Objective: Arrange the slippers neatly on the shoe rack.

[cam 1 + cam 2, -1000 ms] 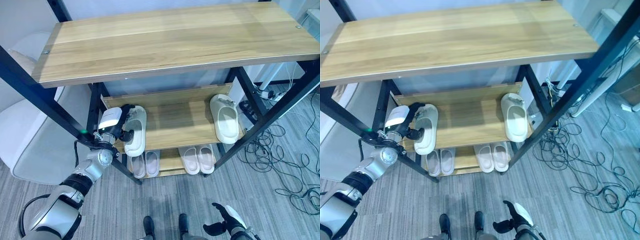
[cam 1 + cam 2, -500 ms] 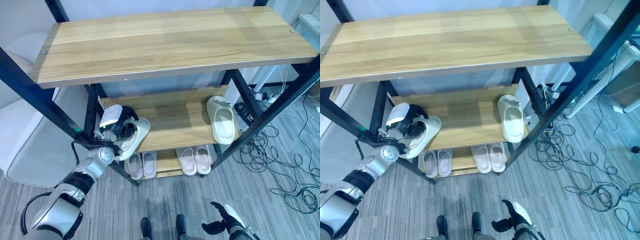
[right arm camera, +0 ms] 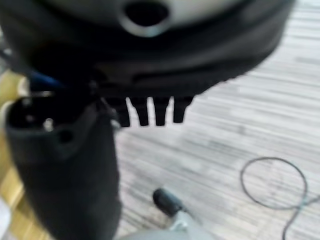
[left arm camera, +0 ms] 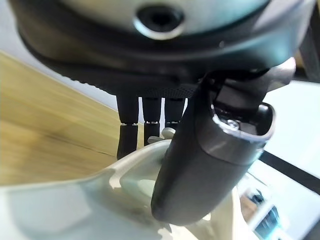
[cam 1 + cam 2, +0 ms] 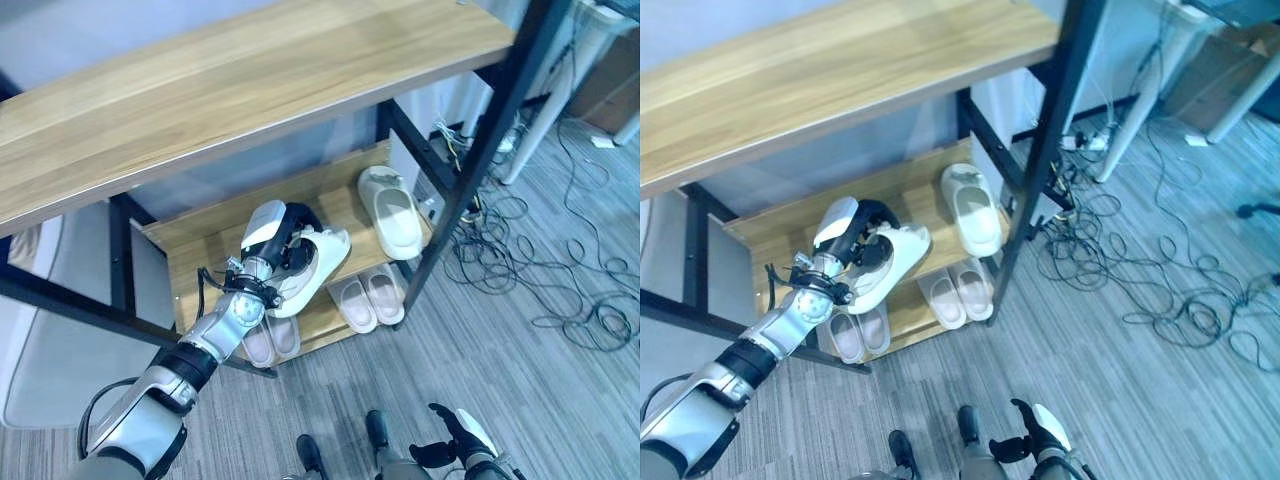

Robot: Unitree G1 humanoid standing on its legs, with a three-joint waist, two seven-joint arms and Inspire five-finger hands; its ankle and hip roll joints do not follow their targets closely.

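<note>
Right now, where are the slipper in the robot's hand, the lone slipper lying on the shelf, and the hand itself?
Held slipper (image 5: 318, 262), left eye view, its sole.
Lone slipper (image 5: 396, 212), left eye view, its strap.
Left hand (image 5: 862, 240), right eye view, its dark palm.

The wooden top board of the black-framed shoe rack runs off the upper and left edges in both eye views, and it leaves the back of the middle wooden shelf in view. The two pairs of pale slippers on the bottom shelf are partly covered by the middle shelf's front edge. The dark left hand covers the near end of the white foam slipper; in the left wrist view the slipper is cut off at the frame's edges. The right hand sits at the lower edge, small; its fingers show as blurred stubs.
</note>
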